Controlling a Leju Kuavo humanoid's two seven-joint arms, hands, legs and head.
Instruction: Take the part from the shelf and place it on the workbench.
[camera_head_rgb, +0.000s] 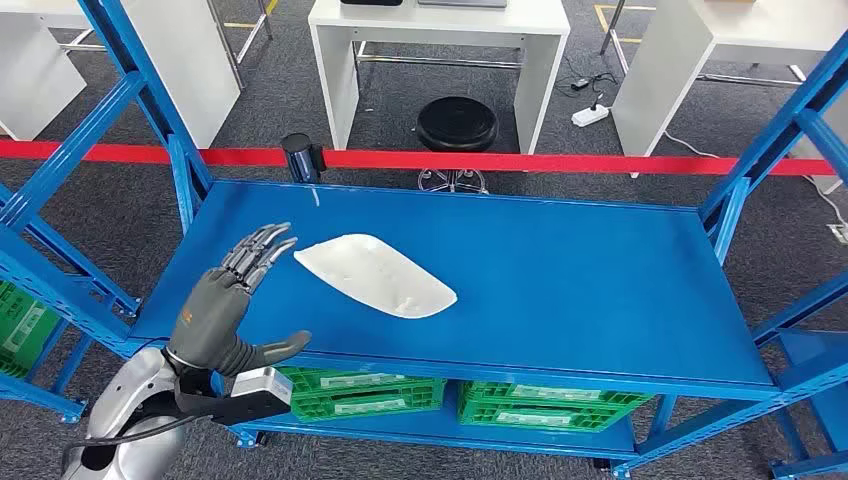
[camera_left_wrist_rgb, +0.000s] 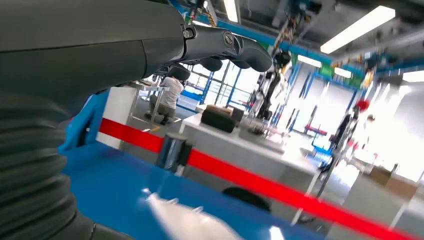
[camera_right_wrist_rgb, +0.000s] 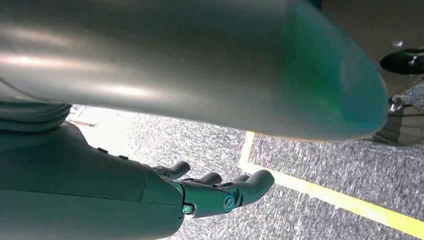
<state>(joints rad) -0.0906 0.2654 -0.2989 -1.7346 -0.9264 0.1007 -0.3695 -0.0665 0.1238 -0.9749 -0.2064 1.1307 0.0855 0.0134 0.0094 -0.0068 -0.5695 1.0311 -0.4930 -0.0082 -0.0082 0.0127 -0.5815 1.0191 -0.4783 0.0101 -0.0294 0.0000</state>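
One silver arm reaches in from the lower left of the head view, its left hand (camera_head_rgb: 228, 305) held over the near left part of the blue shelf (camera_head_rgb: 560, 290), fingers spread and extended, thumb stuck out sideways, nothing in its grasp. The fingertips (camera_head_rgb: 272, 238) lie just beside the white part (camera_head_rgb: 375, 275), and it cannot be told whether they touch it. That part, a flat, rounded white piece, lies on the shelf's top deck, left of centre. In the left wrist view the same white part (camera_left_wrist_rgb: 187, 222) shows blurred in front of the hand (camera_left_wrist_rgb: 150, 40), on the blue deck. The right hand (camera_right_wrist_rgb: 150, 200) hangs over grey carpet beside a yellow floor line (camera_right_wrist_rgb: 320, 192), its fingers loosely extended and holding nothing.

Below the top deck, green crates (camera_head_rgb: 450, 395) sit on a lower level of the shelf. Beyond the far edge, a red barrier tape (camera_head_rgb: 560, 162) stretches across the scene, passing a dark post (camera_head_rgb: 301, 156). Behind it stand a black round stool (camera_head_rgb: 456, 125), a white table (camera_head_rgb: 440, 40) and a power strip (camera_head_rgb: 590, 115) on the carpet.
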